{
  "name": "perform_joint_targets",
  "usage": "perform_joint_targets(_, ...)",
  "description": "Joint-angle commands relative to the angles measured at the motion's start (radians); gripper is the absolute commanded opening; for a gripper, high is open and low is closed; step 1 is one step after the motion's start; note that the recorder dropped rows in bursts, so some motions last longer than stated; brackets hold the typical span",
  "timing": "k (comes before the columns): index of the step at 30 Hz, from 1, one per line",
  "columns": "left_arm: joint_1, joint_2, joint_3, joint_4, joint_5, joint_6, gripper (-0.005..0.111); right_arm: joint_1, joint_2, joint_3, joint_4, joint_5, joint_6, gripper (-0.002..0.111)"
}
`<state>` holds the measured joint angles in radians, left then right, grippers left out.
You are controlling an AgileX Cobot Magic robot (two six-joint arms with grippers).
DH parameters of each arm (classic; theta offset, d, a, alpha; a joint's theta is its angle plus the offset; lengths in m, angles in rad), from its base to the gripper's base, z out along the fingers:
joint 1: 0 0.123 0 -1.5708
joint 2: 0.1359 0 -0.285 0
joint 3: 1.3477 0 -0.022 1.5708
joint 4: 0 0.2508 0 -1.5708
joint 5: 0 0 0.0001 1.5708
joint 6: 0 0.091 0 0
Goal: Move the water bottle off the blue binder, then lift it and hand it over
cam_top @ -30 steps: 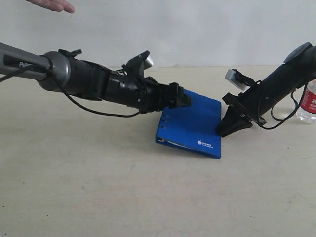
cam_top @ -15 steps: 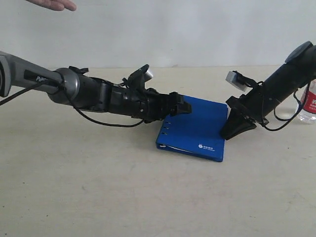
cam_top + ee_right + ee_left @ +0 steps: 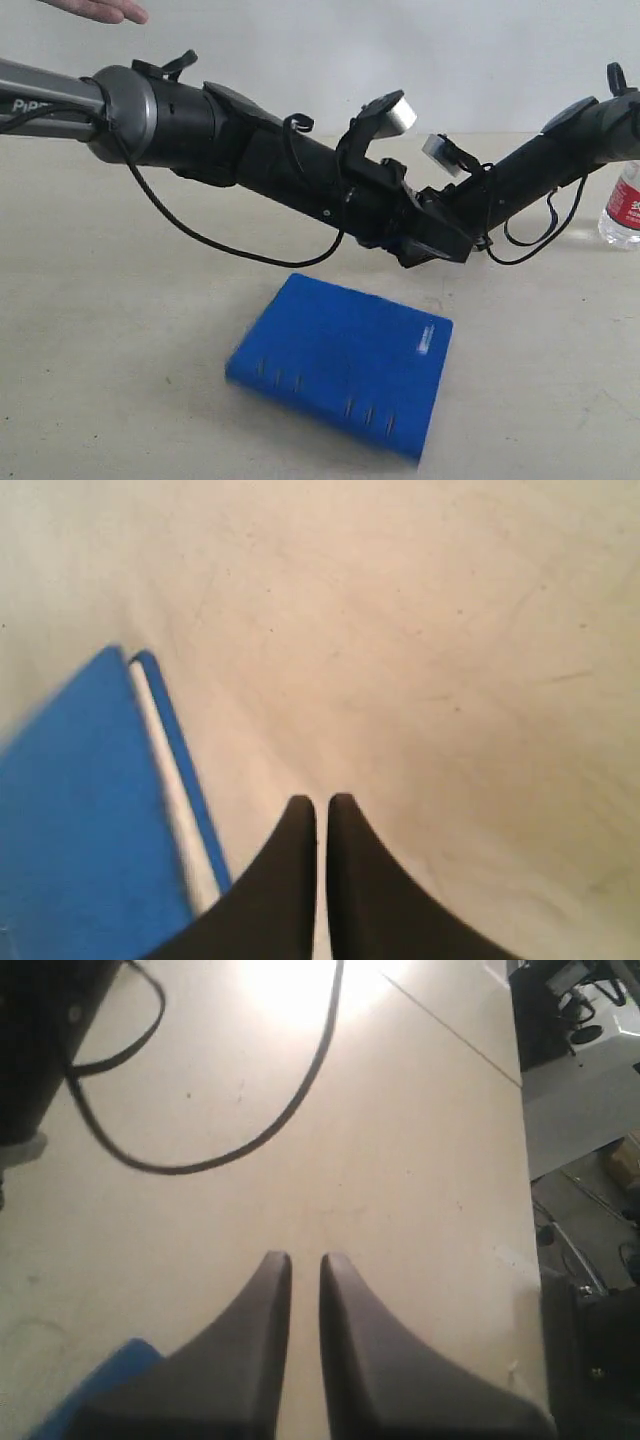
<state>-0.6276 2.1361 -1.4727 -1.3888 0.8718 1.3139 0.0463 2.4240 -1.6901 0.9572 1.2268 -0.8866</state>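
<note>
Both my grippers are pinched together on nothing, left gripper (image 3: 305, 1260) and right gripper (image 3: 320, 802). The blue binder (image 3: 340, 375) looks blurry and loose below them. The water bottle (image 3: 622, 212) stands far right, off the binder. My arms are so close together they could clash on the regrasp.

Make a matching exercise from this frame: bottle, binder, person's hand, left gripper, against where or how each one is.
Things:
1. bottle
2. binder
3. person's hand
4. left gripper

Place or state:
a. top left corner of the exterior view
b. jaws almost together, nothing between them
c. upright at the right edge of the exterior view
d. blue and blurred, low in the exterior view

Pairs: 1-c, 2-d, 3-a, 4-b
</note>
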Motion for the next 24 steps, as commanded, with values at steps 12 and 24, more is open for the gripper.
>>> perform_joint_targets(12, 0.041, -0.106, 0.053, 0.377, -0.238, -0.400, 0.010, -0.004, -0.195, 0.007, -0.239, -0.006, 0.084, 0.000)
perform_joint_targets(24, 0.071, -0.353, 0.483, 0.448, -0.468, -0.653, 0.010, 0.044, -0.627, 0.312, -0.264, -0.006, 0.027, 0.000)
